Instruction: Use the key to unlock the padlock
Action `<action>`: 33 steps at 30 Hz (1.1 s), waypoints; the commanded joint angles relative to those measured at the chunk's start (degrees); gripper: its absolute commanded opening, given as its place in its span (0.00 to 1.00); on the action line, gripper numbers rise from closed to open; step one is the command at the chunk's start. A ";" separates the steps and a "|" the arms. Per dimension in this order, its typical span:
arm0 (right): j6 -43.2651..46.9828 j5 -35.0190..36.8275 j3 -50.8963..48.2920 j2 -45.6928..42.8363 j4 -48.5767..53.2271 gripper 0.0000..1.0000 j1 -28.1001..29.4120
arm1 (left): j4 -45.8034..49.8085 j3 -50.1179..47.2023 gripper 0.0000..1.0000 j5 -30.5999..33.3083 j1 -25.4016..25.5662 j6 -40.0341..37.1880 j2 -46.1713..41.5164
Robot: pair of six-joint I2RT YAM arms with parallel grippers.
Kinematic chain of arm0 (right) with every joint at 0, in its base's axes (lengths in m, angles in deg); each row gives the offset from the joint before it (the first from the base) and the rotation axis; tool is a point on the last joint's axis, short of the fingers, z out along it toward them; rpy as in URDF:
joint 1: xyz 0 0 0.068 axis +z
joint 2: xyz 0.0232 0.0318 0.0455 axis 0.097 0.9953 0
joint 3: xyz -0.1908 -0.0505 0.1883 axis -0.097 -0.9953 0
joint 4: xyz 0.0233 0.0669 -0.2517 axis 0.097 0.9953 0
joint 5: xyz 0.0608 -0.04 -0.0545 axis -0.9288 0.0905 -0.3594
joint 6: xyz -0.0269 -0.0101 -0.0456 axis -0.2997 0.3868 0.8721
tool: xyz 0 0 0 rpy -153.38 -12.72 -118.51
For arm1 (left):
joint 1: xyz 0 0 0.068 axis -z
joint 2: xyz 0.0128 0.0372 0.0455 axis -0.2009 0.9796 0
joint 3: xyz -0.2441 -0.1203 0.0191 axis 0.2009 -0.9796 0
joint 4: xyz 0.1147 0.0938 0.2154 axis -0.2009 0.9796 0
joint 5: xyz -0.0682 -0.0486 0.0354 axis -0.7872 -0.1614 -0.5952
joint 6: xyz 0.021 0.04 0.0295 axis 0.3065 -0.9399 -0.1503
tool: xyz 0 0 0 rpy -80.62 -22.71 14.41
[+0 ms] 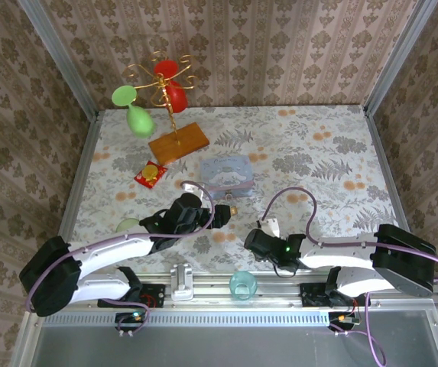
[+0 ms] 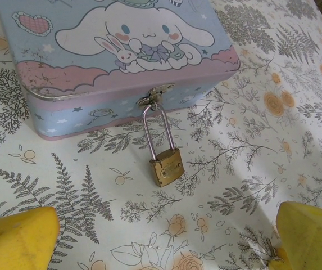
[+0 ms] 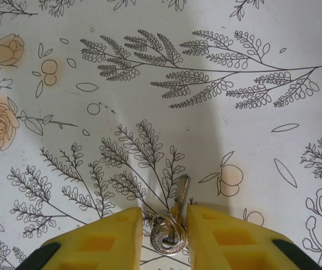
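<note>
Fern-and-flower print covers the bench (image 1: pixel 318 153), where the padlock (image 2: pixel 166 167) lies flat with its shackle hooked through the hasp of the blue tin (image 2: pixel 121 73), its body trailing clear of the tin. The left gripper (image 2: pixel 166 233) hangs near it, jaws wide apart, likely to steady the lock. The right gripper (image 3: pixel 165 225) is closing its jaws around the key (image 3: pixel 178 197), blade forward for insertion.

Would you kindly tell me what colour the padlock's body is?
The padlock is brass-gold with a silvery shackle; clearest in the left wrist view.
</note>
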 commanded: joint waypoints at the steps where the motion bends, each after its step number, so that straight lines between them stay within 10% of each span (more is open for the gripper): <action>1: -2.93 1.47 -0.71 0.31 5.04 0.25 1.56 | -1.62 1.47 1.00 -0.52 0.39 1.25 0.72; 16: 0.34 2.17 -5.86 -5.52 -1.12 0.03 0.62 | -3.53 2.14 1.00 -0.91 0.39 1.24 2.78; 33: 10.87 -3.86 -6.43 -19.81 -0.32 0.00 -7.87 | -5.83 3.92 1.00 -5.29 0.46 0.57 6.51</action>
